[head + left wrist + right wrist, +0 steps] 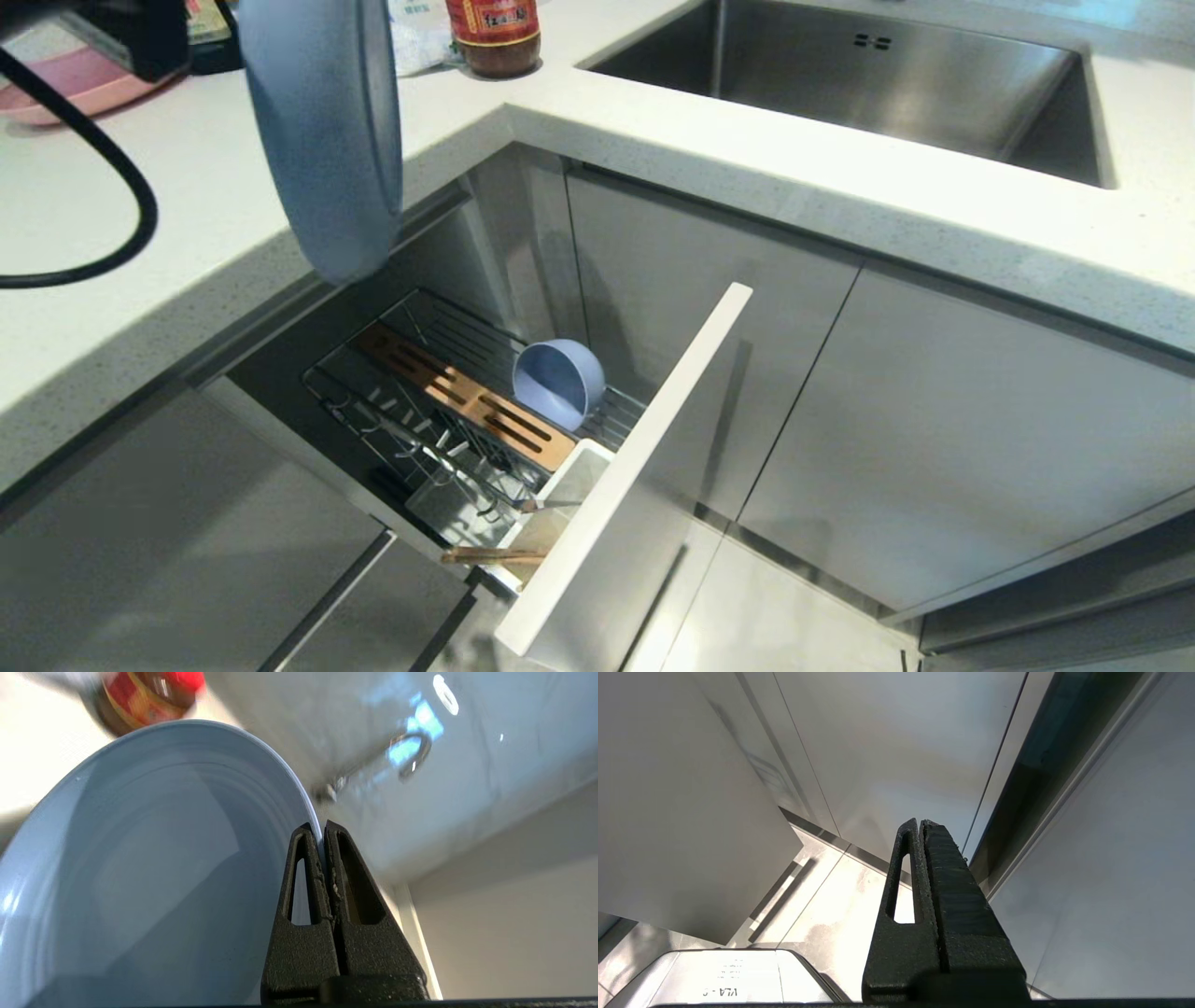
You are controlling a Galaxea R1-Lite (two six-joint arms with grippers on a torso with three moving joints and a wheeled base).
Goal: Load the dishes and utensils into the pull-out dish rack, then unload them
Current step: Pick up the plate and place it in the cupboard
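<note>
Honestly, the left gripper [322,828] has only a thin pinch on the rim of the light blue plate [322,131], fingers nearly touching; held on edge above the counter [112,280], the plate could swivel or slip out. The rack [439,392] below is pulled out, with the blue-grey bowl [558,381] on its side and the chopsticks [490,556] in the white cup [569,485]. The left wrist view alone shows that pinch; the head view alone shows the rack. The right gripper [920,823] hangs closed and empty by the cabinets.
</note>
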